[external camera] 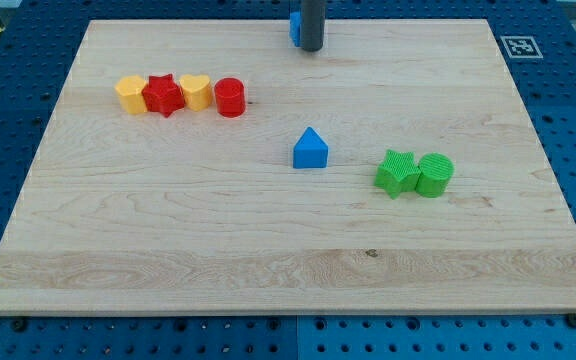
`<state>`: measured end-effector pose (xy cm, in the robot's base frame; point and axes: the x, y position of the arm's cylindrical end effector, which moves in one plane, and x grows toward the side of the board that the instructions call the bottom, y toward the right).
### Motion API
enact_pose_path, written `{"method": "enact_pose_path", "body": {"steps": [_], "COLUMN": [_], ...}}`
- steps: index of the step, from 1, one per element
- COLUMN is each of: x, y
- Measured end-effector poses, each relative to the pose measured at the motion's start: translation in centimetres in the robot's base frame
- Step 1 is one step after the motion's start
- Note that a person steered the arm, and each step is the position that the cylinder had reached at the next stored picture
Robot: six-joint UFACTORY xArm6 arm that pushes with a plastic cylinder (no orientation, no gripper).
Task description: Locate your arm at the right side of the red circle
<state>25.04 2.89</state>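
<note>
The red circle (230, 98) stands at the upper left of the wooden board, at the right end of a row of blocks. My tip (311, 48) is at the view's top centre, up and to the right of the red circle, well apart from it. A blue block (294, 27) sits just left of the rod and is partly hidden by it; its shape cannot be made out.
Left of the red circle, touching in a row, are a yellow heart (196, 92), a red star (163, 96) and a yellow hexagon (131, 95). A blue triangle-topped block (311, 149) sits mid-board. A green star (398, 172) and green circle (434, 174) touch at the right.
</note>
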Motion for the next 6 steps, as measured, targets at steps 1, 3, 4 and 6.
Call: {"method": "enact_pose_path", "body": {"steps": [1, 3, 4, 6], "x": [4.0, 10.9, 11.0, 11.0], "y": [0.0, 0.0, 0.0, 1.5]}}
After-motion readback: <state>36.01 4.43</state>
